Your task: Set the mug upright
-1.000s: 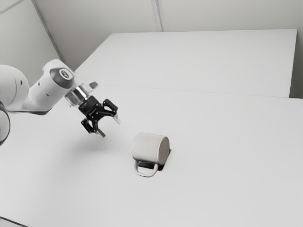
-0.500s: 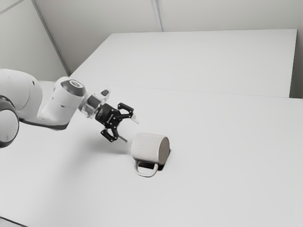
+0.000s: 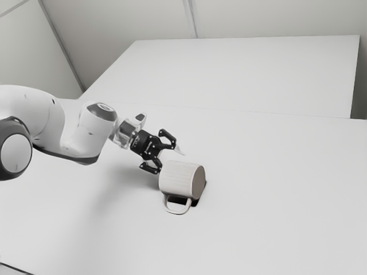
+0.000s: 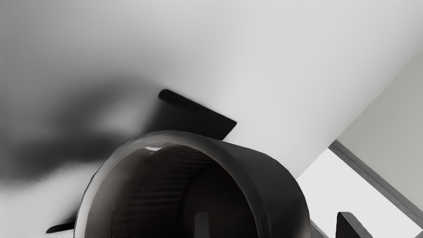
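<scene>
Exterior view: the off-white mug (image 3: pixel 179 179) lies on its side, mouth toward the jaws (image 3: pixel 171 162), which stand open.

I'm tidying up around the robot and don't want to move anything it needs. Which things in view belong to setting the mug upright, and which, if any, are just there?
For the job:
- mug, lying on its side
- its handle
- gripper, open
- table, under the mug

Just there:
- wall behind
- upright strip on that wall
</scene>
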